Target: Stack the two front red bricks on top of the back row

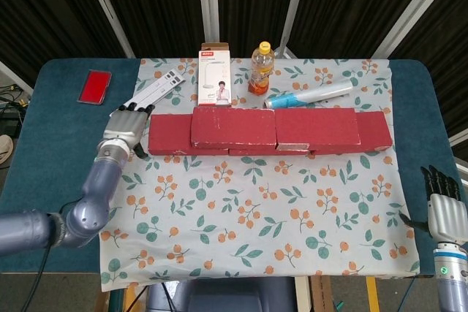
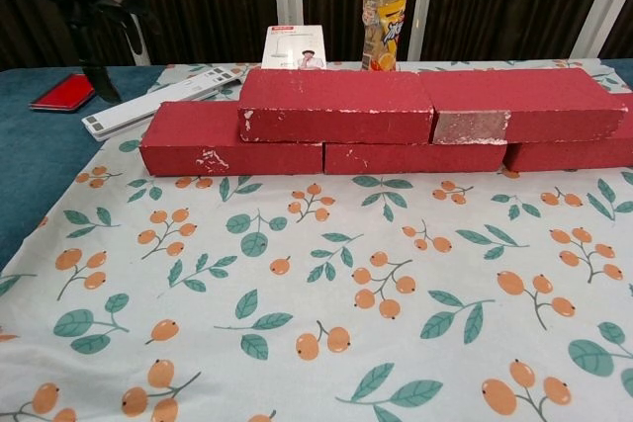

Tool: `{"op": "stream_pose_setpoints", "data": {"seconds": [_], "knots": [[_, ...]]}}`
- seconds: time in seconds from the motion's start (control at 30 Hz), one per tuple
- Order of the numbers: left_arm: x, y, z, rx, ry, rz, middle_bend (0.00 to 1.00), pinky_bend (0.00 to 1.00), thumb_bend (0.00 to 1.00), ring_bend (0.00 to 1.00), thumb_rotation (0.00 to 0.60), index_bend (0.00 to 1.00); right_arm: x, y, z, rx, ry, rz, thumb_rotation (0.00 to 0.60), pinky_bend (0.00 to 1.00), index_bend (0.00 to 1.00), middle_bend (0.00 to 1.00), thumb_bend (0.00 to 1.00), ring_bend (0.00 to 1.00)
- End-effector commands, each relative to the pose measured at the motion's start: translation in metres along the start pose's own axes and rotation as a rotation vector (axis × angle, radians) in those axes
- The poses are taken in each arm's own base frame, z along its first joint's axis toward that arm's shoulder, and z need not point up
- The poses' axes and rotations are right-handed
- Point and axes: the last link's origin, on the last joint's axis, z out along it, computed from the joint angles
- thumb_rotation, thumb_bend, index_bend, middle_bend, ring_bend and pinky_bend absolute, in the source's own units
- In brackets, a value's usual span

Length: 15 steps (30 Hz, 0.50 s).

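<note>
Red bricks count five: two top bricks lie end to end on a lower row of three, a left brick, a middle brick and a right brick, across the back half of the leaf-and-orange printed cloth on the surface. Their faces are matte red with white scuffs and chipped edges; a pale worn patch marks the front of the right top brick. Behind stand one white box with a red top band and a small portrait, its writing too small to read, one orange drink bottle with a yellow cap and an illegible label, one white remote, one blue-and-white tube, and one red case on the blue surface. Left hand hovers just beside the left brick's end, fingers apart, holding nothing. Right hand sits at the near right edge, fingers apart, empty.
</note>
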Motion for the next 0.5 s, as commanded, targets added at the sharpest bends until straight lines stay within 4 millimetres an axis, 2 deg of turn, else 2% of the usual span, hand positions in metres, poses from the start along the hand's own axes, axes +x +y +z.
{"op": "stream_pose_setpoints", "data": {"seconds": [0.03, 0.2, 0.33, 0.5], "knots": [[-0.020, -0.072, -0.060, 0.048, 0.173, -0.098, 0.13, 0.12, 0.00, 0.00, 0.600, 0.07, -0.002, -0.004, -0.001, 0.017, -0.006, -0.011, 0.600, 0.00, 0.00, 0.00, 0.15, 0.00], [-0.066, -0.122, -0.103, 0.059, 0.272, -0.077, 0.12, 0.12, 0.00, 0.00, 0.600, 0.07, -0.003, -0.010, -0.003, 0.044, -0.013, -0.024, 0.600, 0.00, 0.00, 0.00, 0.15, 0.00], [-0.101, -0.156, -0.131, 0.088, 0.355, -0.151, 0.11, 0.12, 0.00, 0.00, 0.600, 0.08, -0.001, -0.014, -0.005, 0.065, -0.007, -0.032, 0.600, 0.00, 0.00, 0.00, 0.15, 0.00], [-0.138, -0.181, -0.153, 0.109, 0.395, -0.186, 0.10, 0.12, 0.00, 0.00, 0.600, 0.09, 0.002, -0.017, -0.010, 0.075, 0.008, -0.034, 0.600, 0.00, 0.00, 0.00, 0.15, 0.00]]}}
